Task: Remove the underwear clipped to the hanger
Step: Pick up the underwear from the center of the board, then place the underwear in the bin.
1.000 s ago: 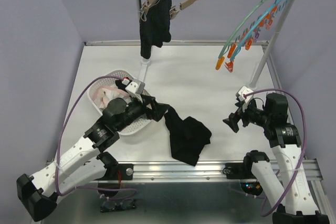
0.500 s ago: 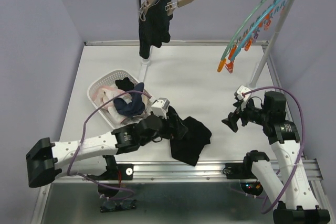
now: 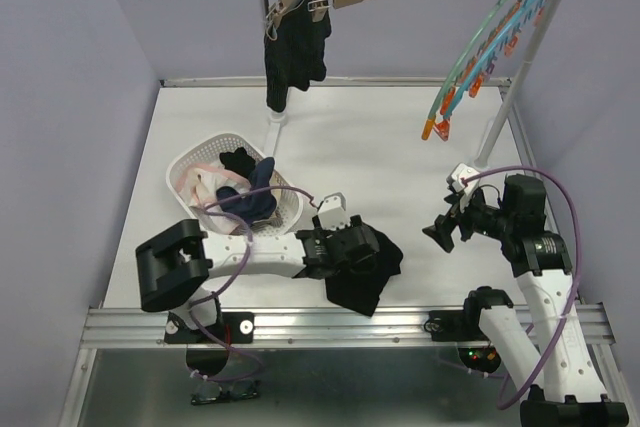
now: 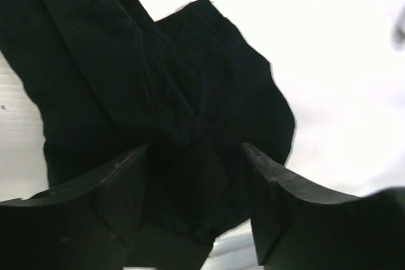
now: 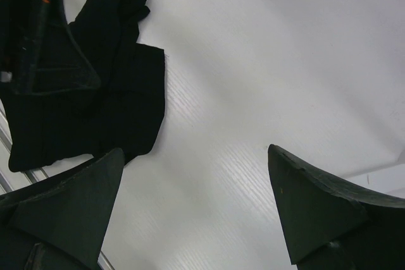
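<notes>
though 1 black pair [image 3: 295, 57] hangs clipped, the left gripper [image 4: 193, 156] straddles the freed pair [image 3: 365, 282] with jaws apart, and the right gripper [image 5: 196, 151] gapes empty.

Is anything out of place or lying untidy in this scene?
Yes. The black cloth shorts lie crumpled on the white table near its front edge, beside the white plastic basket, not in it. The left gripper stands open over them.

The left gripper [image 3: 362, 247] is covering part of the black shorts [image 3: 360, 287]. Their cloth is running off the left wrist view's top edge.
</notes>
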You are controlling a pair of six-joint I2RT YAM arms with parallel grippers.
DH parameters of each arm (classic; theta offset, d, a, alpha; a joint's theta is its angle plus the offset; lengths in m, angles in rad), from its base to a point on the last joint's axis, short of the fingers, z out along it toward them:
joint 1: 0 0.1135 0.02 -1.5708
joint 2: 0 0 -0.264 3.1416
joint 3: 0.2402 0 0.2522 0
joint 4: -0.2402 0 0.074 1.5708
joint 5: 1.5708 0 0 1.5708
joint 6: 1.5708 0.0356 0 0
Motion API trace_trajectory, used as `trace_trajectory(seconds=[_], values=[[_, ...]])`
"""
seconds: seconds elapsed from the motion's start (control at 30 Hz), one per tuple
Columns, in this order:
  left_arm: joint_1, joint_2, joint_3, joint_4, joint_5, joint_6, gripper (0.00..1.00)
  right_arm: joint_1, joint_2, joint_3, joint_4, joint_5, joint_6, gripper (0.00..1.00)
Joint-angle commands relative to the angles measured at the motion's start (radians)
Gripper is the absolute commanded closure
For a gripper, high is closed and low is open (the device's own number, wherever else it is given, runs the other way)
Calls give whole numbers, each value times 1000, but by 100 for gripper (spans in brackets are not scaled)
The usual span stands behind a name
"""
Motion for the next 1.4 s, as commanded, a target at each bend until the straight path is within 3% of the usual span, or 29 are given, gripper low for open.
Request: trace_trajectory(seconds=[0.0, 0.13, 0.3, 0.43, 0.53, 0.73, 0.83, 1.0, 1.37], values=[[-5, 113, 107, -134, -46, -125, 34, -8, -18, -15, 40, -2, -10, 0], [-5, 227, 214, -229, -63, -157, 37, -8, -23, -15, 40, -4, -10, 0], [-5, 296, 236, -267, -71, -183, 48, -8, -32, -17, 40, -2, -8, 0], [-8, 313, 233, -293, -103, -193, 68, -8, -35, -17, 40, -2, -7, 0], [-13, 307, 236, -307, -137, -182, 74, -8, -35, -17, 40, -2, -7, 0], [-51, 273, 308, -422, -333, -111, 93, -8, -33, -15, 40, 1, -4, 0], [-68, 279, 375, -574, -465, -116, 100, -29, -35, -15, 42, 2, -5, 0], [-83, 288, 457, -914, -665, -241, 100, -29, -33, -15, 40, 4, -5, 0], [-54, 3, 428, -913, -795, -170, 100, -34, -32, -15, 42, 4, -5, 0]])
